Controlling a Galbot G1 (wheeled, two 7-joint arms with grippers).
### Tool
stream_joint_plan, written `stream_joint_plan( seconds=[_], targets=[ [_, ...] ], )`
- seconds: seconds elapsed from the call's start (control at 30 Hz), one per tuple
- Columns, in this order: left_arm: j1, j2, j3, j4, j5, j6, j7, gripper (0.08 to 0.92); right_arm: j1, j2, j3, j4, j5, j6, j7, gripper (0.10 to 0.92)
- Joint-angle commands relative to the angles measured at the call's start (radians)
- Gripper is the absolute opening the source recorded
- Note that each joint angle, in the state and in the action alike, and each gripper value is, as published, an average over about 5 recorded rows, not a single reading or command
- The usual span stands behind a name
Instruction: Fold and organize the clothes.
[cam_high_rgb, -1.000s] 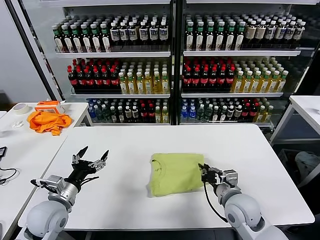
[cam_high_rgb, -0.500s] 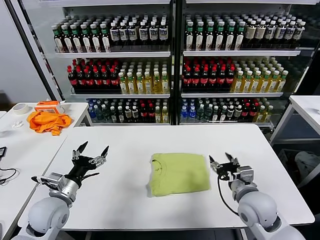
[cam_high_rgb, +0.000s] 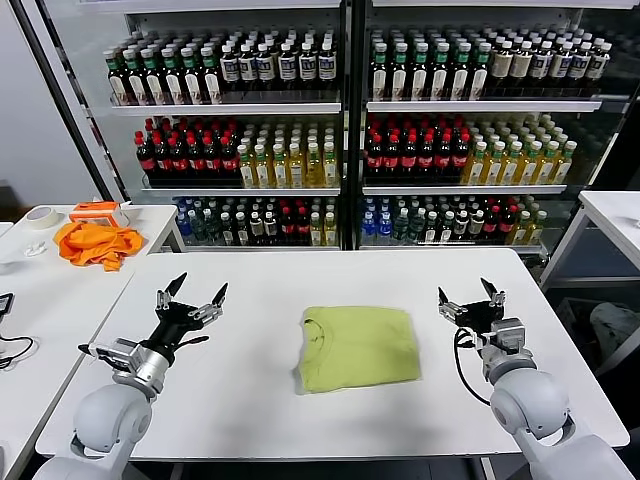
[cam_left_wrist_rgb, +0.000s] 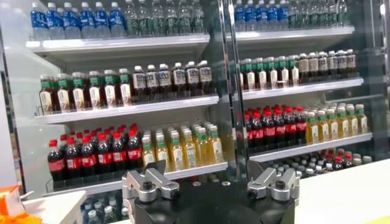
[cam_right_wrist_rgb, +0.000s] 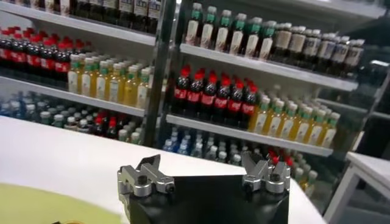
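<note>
The drinks cooler fills the back of the scene, its shelves packed with bottles; it plays no part in the work. In front of it stands the white counter, and near its middle lies the light yellow-green polo shirt, already folded into a compact, nearly square packet with the collar toward the robot's left side. Its edges look fairly even, though the near left corner sags a little out of line.

The right hand hovers above the counter just beside the shirt's right edge, apart from the cloth, fingers spread wide and holding nothing. The left hand hangs well apart from the shirt on the other side, fingers equally spread and empty.

Judging from how things lie, the folding itself looks done and the step in hand is the release and clearing away. To do that well, both hands should lift straight off rather than sweep sideways, so that no fingertip catches the top layer and drags the fold open. If the packet needs tidying, a light push on the loose near corner, with fingers flat on the cloth, should square it.

An orange cloth sits on the side table to the left, well apart.
</note>
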Motion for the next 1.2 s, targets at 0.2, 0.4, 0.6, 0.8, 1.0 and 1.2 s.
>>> stream_joint_plan(
  seconds=[0.2,0.4,0.6,0.8,1.0,1.2],
  targets=[
    [-0.028,0.016,0.012,0.08,0.027,-0.098,0.03,0.823,-0.043,0.047,0.073,-0.116,-0.13,0.179,-0.072,0.823],
    [-0.037,0.008,0.03,0.077,0.031,-0.107,0.028,0.823,-0.079,0.05,0.148,-0.116,-0.179,0.183,-0.173,0.823],
    [-0.026,0.002,0.043,0.062,0.051,-0.124,0.02,0.823,-0.076,0.072,0.193,-0.118,-0.217,0.188,-0.27,0.823],
    [-0.016,-0.012,0.036,0.059,0.08,-0.125,0.011,0.823,-0.07,0.082,0.188,-0.105,-0.217,0.186,-0.246,0.823],
    [-0.001,-0.03,0.032,0.049,0.095,-0.139,-0.004,0.822,-0.093,0.086,0.21,-0.082,-0.21,0.183,-0.223,0.823],
    [-0.02,-0.028,0.047,0.061,0.095,-0.153,-0.009,0.823,-0.105,0.072,0.242,-0.069,-0.198,0.187,-0.22,0.823]
  ],
)
